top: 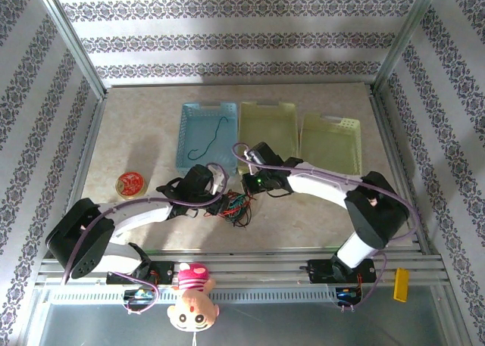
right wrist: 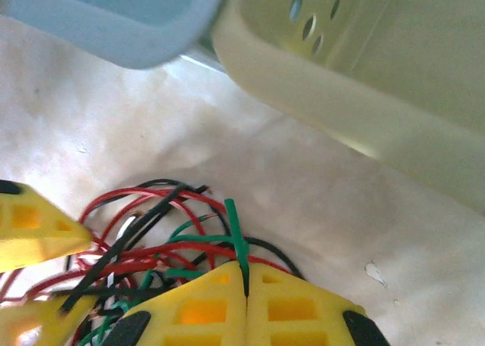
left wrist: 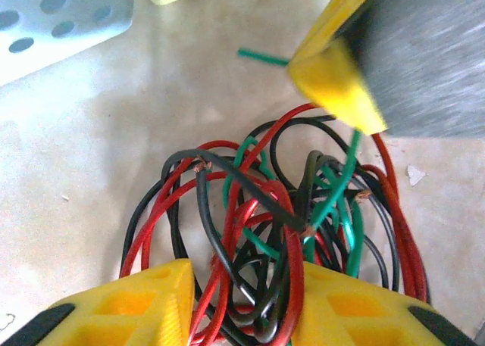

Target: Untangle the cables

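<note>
Tangled cables [top: 236, 207] heaped mid-tabletop [top: 144, 134], at 5 o'clock from blue basket [top: 184, 138]; green strand [right wrist: 236, 232] pinched tight in right end effector [right wrist: 245, 274] at 1 o'clock; red and black loops straddled by narrow left end effector [left wrist: 242, 278] at 9 o'clock, grip uncertain

right pincer [right wrist: 246, 269] clamped on green cable [right wrist: 236, 229], red and black cables [right wrist: 151, 250] tangled beside, blue basket [right wrist: 114, 20], pale yellow basket [right wrist: 364, 81] behind

The cables [top: 236, 207] lie in one loose knot on the desk [top: 144, 138], thin red, black and green strands looped through each other. One green strand [right wrist: 236, 236] stands up, pinched in the right gripper's [right wrist: 246, 282] closed jaws. A separate dark green cable [top: 212, 138] lies curled in the blue basket [top: 184, 141].
</note>
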Robot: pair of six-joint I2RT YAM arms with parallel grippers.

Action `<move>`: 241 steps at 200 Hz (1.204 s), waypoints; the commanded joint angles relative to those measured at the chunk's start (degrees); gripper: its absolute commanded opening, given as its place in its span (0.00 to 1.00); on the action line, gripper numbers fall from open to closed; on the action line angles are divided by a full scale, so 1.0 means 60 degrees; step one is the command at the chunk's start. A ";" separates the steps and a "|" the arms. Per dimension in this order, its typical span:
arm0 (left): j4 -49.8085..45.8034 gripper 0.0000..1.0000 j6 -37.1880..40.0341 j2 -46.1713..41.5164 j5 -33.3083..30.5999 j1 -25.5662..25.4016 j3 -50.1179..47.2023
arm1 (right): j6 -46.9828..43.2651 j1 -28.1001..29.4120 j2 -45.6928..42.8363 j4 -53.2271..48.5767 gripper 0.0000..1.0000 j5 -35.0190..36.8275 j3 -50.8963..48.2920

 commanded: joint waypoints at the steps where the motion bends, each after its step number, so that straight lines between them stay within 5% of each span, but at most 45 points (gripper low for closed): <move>1: 0.0341 0.23 -0.0124 0.0235 -0.0207 -0.0164 -0.0119 | -0.0117 0.0050 -0.0650 0.0228 0.03 0.0531 -0.0295; 43: 0.0586 0.00 -0.0415 0.0687 -0.0660 -0.0156 -0.0097 | -0.0091 -0.0124 -0.1690 0.0426 0.00 0.0730 -0.0481; 174: 0.0670 0.00 -0.0551 0.1807 -0.1040 -0.0256 -0.0217 | 0.1451 -0.2092 -0.5748 0.1980 0.00 0.1765 -0.0701; 241: 0.0672 0.00 -0.0552 0.1893 -0.1259 -0.0373 -0.0307 | 0.1308 -0.2235 -0.7112 0.1676 0.00 0.4775 -0.0984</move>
